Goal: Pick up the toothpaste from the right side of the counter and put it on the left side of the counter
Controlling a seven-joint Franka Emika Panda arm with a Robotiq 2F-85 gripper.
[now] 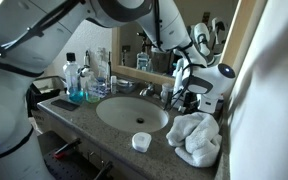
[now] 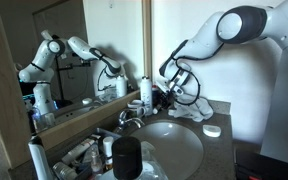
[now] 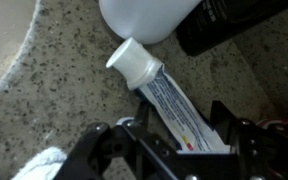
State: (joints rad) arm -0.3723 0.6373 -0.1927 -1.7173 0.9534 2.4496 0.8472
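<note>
Exterior view, sink seen side on. Found the pincer (image 1: 189,88) low over the bench (image 1: 84,122), beyond the sink (image 1: 132,112) and close to the tap (image 1: 146,90). Noted a crumpled towel (image 1: 196,140) just in front of the pincer and a cluster of bottles (image 1: 76,78) well away from it, across the sink. Cannot make out the toothpaste here, nor judge the fingers at this size.

Exterior view with the mirror. Found the pincer (image 2: 170,98) low at the bench, behind the sink rim, with small items crowded round it. Cannot see the tube or resolve the finger opening.

Wrist view. Logged the toothpaste (image 3: 174,105) lying flat on the speckled bench, running up between the two fingers (image 3: 104,150) with its white cap pointing away from the pincer. Read the fingers as apart, one on either side of the tube body; cannot confirm contact with its sides. Noted a white bottle (image 3: 149,20) and a black bottle (image 3: 224,25) just past the cap.

Progress, judged: approach done, grasp not yet made, tube not lifted. Left to do: close, lift, carry across the sink, set down on the far side.

Writing: saw blue and red print along the tube, too blurred to read. Found no legible brand on either bottle.
</note>
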